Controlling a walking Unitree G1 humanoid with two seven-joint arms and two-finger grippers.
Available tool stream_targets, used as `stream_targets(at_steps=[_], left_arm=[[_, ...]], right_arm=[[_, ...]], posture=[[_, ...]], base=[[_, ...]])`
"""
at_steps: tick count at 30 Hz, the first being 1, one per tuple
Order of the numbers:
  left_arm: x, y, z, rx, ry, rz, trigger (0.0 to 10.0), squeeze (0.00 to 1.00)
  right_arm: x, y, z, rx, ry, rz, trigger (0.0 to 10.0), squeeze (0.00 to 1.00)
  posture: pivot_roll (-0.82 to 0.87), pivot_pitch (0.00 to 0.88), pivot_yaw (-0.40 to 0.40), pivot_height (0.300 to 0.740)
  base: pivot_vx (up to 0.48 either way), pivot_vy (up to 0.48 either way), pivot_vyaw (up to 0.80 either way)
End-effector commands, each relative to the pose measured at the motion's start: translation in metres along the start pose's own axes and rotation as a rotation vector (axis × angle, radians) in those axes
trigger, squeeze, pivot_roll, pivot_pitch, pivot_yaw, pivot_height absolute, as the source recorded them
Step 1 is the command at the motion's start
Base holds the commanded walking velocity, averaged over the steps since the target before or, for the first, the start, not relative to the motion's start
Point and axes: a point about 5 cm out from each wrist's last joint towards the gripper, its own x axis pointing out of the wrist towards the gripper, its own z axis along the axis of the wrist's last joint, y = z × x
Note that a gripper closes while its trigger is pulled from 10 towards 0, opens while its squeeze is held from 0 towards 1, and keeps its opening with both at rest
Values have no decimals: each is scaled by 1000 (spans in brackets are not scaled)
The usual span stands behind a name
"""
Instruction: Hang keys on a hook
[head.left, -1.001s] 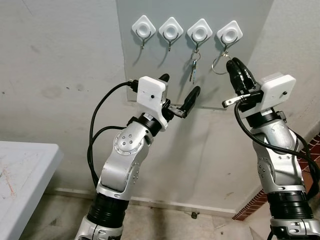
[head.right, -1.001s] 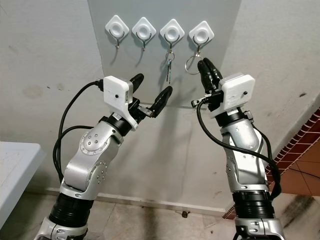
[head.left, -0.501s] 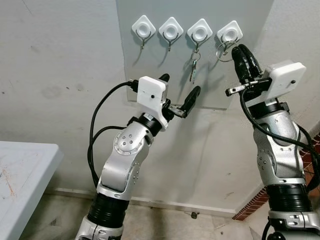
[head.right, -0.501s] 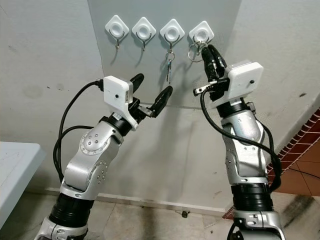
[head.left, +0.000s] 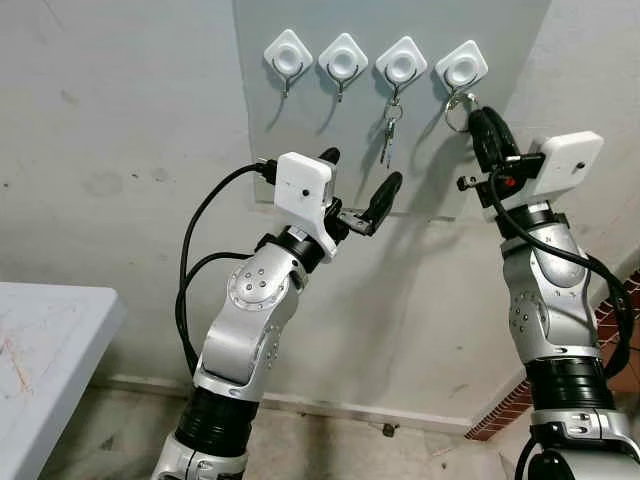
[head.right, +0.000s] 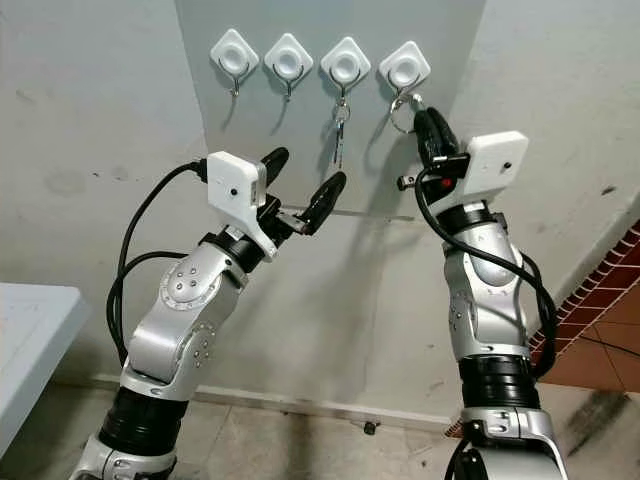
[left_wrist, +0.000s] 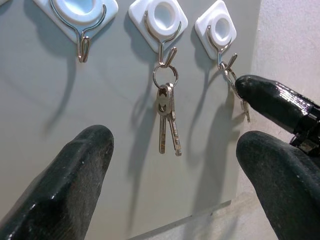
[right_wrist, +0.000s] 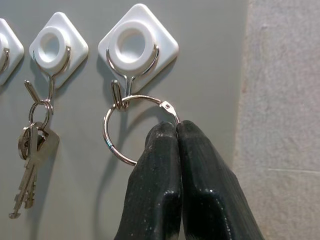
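Start at the left of the grey wall panel (head.left: 300, 130): your left gripper (head.left: 362, 190) hangs below the row of four white hooks with its two fingers spread wide and nothing between them — idle, pointing up toward the middle of the panel. The two hooks nearest the panel's left edge are bare. The third hook (left_wrist: 159, 20) carries a small bunch of keys (left_wrist: 166, 117) hanging straight down on its own ring.

The matter in hand is at the panel's right edge. Your right gripper (right_wrist: 176, 131) is raised just under the fourth hook (right_wrist: 137, 47), fingers pressed tight together on the key ring (right_wrist: 131, 127), pinching the ring's lower right arc. The ring stands nearly flat against the panel, its top arc lying at the hook's wire tip — in the right wrist view it looks threaded over the tip, though you cannot be sure it has seated behind the wire. A key blade can be made out on this ring in the left wrist view, besides a small clasp at its upper right.

So the relation that counts: the hook sits directly above and slightly left of your fingertips, and the ring's plane runs parallel to the panel. My judgement is that the right arm is the one to finish, since the left is well apart; easing downward should let the ring settle into the hook's bend before you let go.
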Motion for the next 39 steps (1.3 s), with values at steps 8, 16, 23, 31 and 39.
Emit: stream_targets(at_steps=[8,16,23,31,39], left_arm=[[-1,-1,3,-8,-6,9,10000,0],[-2,0,3,-10,-2,13,10000,0],[-2,1,2,-11,-1,23,10000,0],[-6,6,-1,-2,6,56,10000,0],[-17,21,-17,19,47,157,10000,0]], right_arm=[[-9,8,-11,-37,34,40,10000,0],[-12,8,-13,-11,33,38,10000,1000],[-15,5,-14,50,19,-8,10000,1000],[-26,6,-13,83,8,-81,10000,1000],[-49,11,-29,77,83,-118,10000,0]], posture=[[25,26,-24,740],[26,29,-26,740],[28,25,-30,740],[29,20,-33,740],[21,7,-28,740]], base=[[0,0,0],[0,0,0],[0,0,0],[0,0,0],[0,0,0]])
